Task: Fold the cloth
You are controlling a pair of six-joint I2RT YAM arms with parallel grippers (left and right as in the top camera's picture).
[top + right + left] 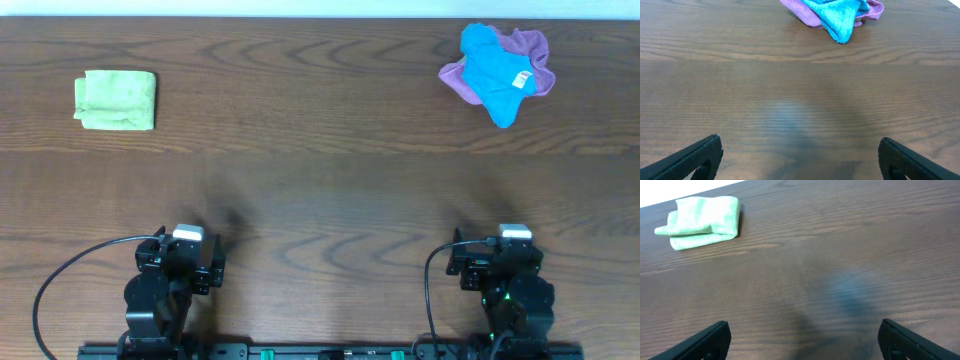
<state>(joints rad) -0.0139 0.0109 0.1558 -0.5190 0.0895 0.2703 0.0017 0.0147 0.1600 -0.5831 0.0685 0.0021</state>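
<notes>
Folding part done.
Far left, green cloth point(115, 100) folded; far right, blue cloth point(492, 72) and purple cloth point(532, 46) crumpled. My left gripper point(805, 337) and right gripper point(800, 157) gape, empty.

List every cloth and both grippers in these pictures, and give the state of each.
green cloth: folded, flat on the table, far left.
blue cloth: crumpled, unfolded, lying on the purple cloth.
purple cloth: crumpled, partly under the blue cloth.
left gripper: jaws open, empty, apart from the cloths.
right gripper: jaws open, empty, apart from the cloths.
</notes>
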